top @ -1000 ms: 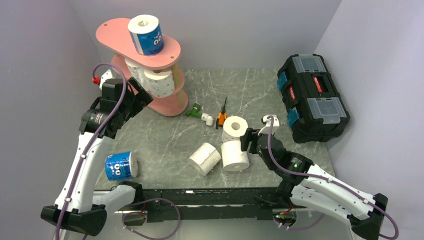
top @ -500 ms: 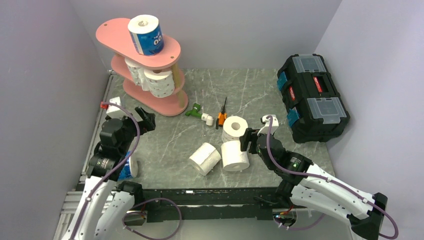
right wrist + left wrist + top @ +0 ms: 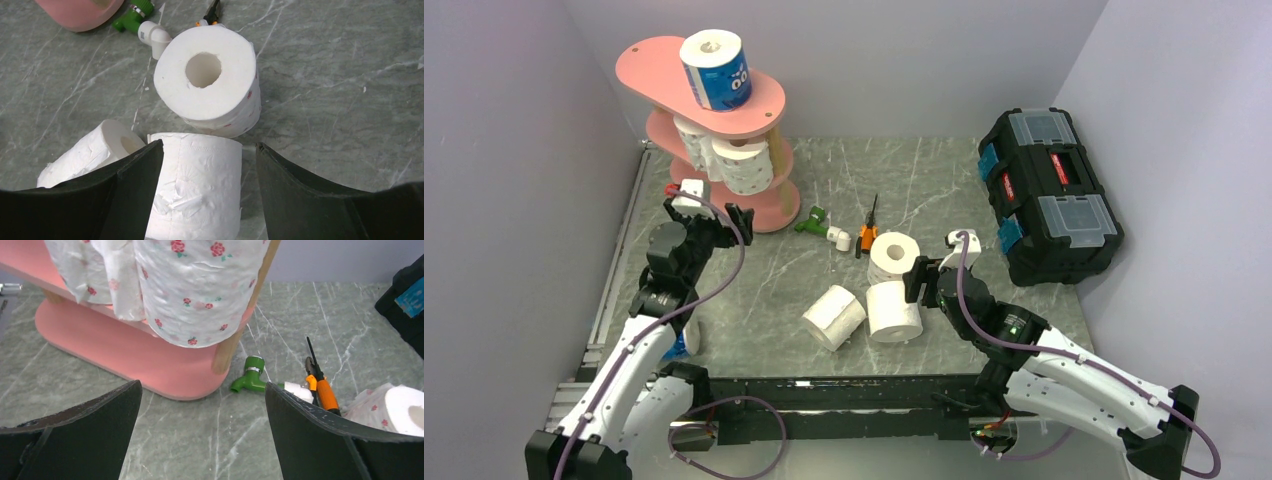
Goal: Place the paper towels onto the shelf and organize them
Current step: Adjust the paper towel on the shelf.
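Observation:
The pink shelf (image 3: 764, 100) stands at the far left. A blue-wrapped paper towel roll (image 3: 715, 70) sits on its top board, and two pink-dotted rolls (image 3: 742, 165) sit on the middle board. My left gripper (image 3: 724, 222) hangs open and empty just in front of the shelf's bottom board (image 3: 125, 350). A blue roll (image 3: 688, 338) on the table is mostly hidden under the left arm. My right gripper (image 3: 209, 145) stands part open above and beside a plain roll (image 3: 197, 190) lying on its side; its left finger is at the roll and a gap shows on the right. A dotted roll (image 3: 210, 80) stands beyond, and a plain roll (image 3: 85, 160) lies to the left.
A green-and-white plastic tool (image 3: 824, 226) and an orange-handled tool (image 3: 868, 225) lie between the shelf and the loose rolls. A black toolbox (image 3: 1049, 195) sits at the right edge. Purple walls close in on the left, right and back.
My left arm pulled back from the shelf's middle board, dropped low, then swung forward toward the shelf's base, covering the blue roll on the table. The right arm has not moved.

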